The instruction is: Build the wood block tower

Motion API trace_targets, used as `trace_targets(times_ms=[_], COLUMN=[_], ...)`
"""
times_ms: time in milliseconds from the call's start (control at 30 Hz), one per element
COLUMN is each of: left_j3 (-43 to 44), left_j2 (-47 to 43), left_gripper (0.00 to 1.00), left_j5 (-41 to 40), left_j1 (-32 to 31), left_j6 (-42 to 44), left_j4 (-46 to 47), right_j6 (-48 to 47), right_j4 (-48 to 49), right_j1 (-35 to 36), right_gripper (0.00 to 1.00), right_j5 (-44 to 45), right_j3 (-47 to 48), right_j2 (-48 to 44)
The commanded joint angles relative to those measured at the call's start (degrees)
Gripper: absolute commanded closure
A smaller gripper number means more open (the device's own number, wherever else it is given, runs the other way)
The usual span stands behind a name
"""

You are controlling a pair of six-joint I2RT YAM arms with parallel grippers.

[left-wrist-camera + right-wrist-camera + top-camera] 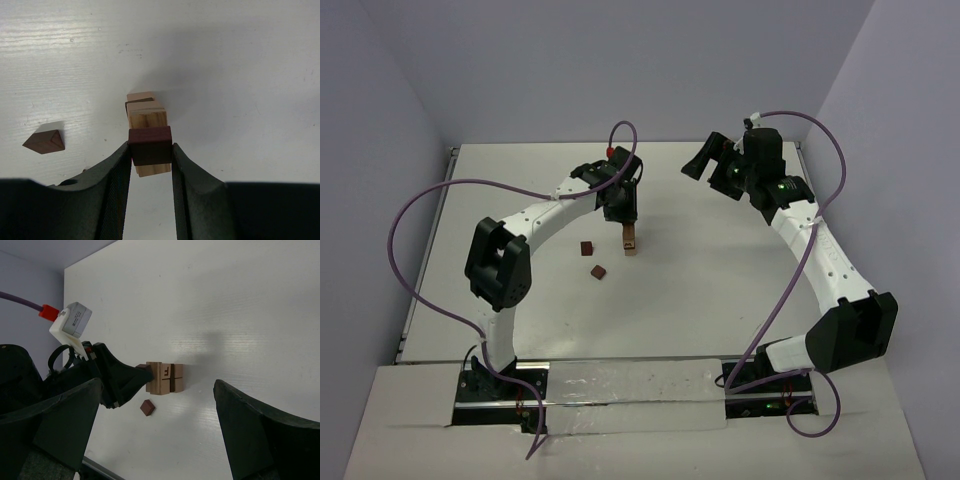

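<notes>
Nearest the left wrist camera, the left pincer point(151, 148) is closed tight on one dark cube point(150, 144), one black finger pressed to each side face. Directly beneath that cube is the tower point(146, 114), a slim column of tan and brown cubes seen almost end-on from above. Whether the held cube is already seated on the top tan cube or sits a little above it cannot be determined. To complete this placement well, square the cube's edges with those of the cube below, lower it straight down until it bears fully, then open the fingers evenly and withdraw vertically, because any sideways push would probably topple so narrow a column. Well beyond the bases, two loose cubes point(592, 259) lie on the desk point(720, 290), near the tower on its left but apart from it. The tower point(631, 240) stands upright near the middle of the desk, its long axis vertical and its top pointing up into the left pincer. Farthest back, the right pincer point(712, 165) is raised well clear, fully open and holding nothing.
</notes>
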Motion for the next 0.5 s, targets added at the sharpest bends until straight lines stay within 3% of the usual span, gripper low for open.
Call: trace_targets(times_ms=[0, 467], left_j3=[2.52, 2.62], left_j2=[0.38, 0.64], left_gripper=[0.65, 0.62], left_j5=[0.13, -0.31], left_j1=[0.03, -0.03], left_j6=[0.01, -0.09], left_j4=[0.28, 0.28], right_j6=[0.23, 0.59], right_j4=[0.31, 0.55], right_j1=[-0.40, -0.40], right_gripper=[0.00, 0.00], right_j5=[-0.29, -0.89], right_j3=[2.39, 2.22], right_j2=[-0.08, 0.27])
